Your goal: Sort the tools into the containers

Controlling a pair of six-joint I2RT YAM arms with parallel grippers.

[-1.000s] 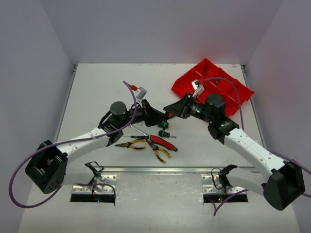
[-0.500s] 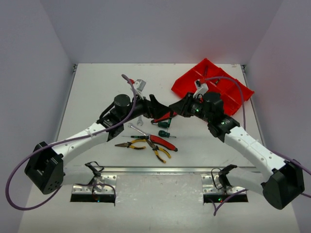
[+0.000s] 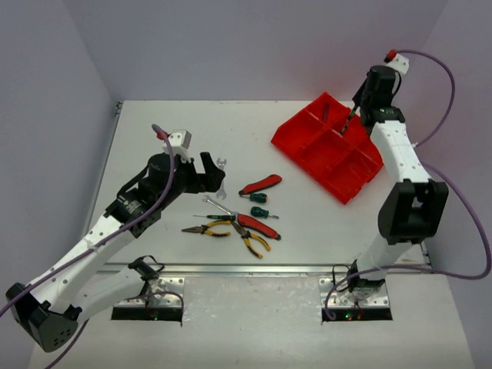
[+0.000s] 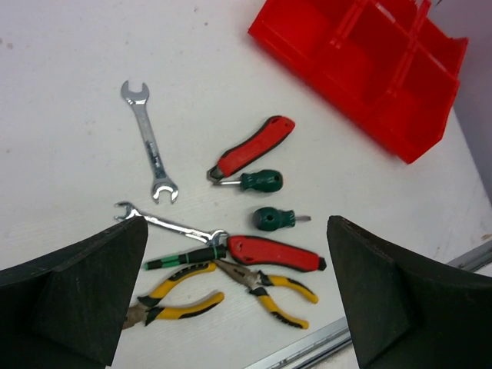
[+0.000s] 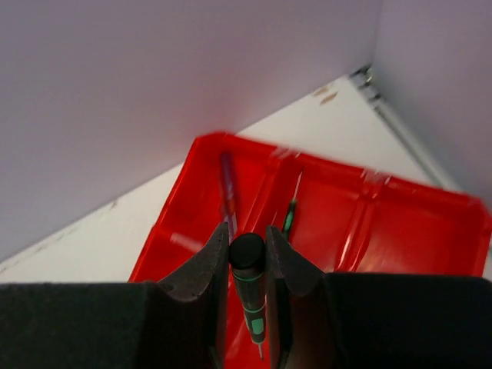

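My right gripper (image 5: 247, 234) is shut on a slim black-handled screwdriver (image 5: 250, 288) with green bands, which hangs tip-down above the red tray (image 5: 400, 231). It is high at the back right (image 3: 352, 114). A blue and red screwdriver (image 5: 228, 184) and a thin green-handled one (image 5: 290, 211) lie in the tray's compartments. My left gripper (image 4: 238, 223) is open and empty above the loose tools. These are two silver wrenches (image 4: 150, 142) (image 4: 169, 224), a red-handled cutter (image 4: 254, 144), two stubby green screwdrivers (image 4: 260, 181) (image 4: 275, 218), another red-handled tool (image 4: 273, 253) and yellow-handled pliers (image 4: 173, 296) (image 4: 269, 288).
A black and green screwdriver (image 4: 184, 257) lies among the pliers. The tray (image 3: 330, 150) sits angled at the table's back right, close to the right wall. A metal rail (image 3: 254, 269) runs along the near edge in front of the tools.
My left gripper opened and drew back to the left. My right arm swung right and back from the table's middle to above the tray, its jaws still shut. The red-handled cutter now lies free.
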